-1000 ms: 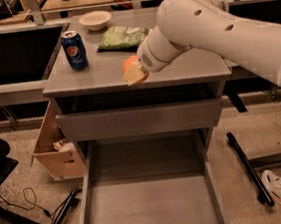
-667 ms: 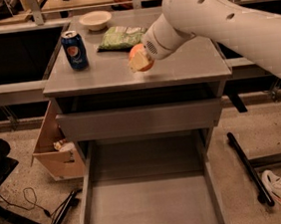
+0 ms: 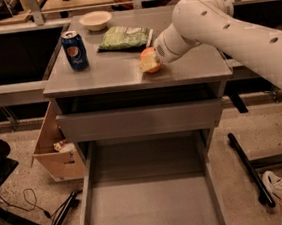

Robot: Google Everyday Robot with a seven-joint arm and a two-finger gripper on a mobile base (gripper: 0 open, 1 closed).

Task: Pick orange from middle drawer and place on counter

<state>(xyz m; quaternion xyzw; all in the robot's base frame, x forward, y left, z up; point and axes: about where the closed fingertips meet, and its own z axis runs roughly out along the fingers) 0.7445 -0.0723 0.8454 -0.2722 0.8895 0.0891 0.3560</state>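
Across the grey counter (image 3: pixel 112 76), a blue soda can (image 3: pixel 74 50) is standing at left and a green bag (image 3: pixel 123 37) is lying behind centre. Right of these, the gripper (image 3: pixel 149 62) is clasping the orange (image 3: pixel 155 64) just at the surface. It should be settling the fruit flat before easing open, so nothing is rolling toward the edge.

The counter (image 3: pixel 122 74) carries a bowl (image 3: pixel 95 20) at 11 o'clock, a bag (image 3: pixel 123 37) at 12 and a can (image 3: pixel 74 50) at 9. Just off centre toward 4 o'clock, the gripper (image 3: pixel 150 63) clasps the orange (image 3: pixel 150 52) at its surface.
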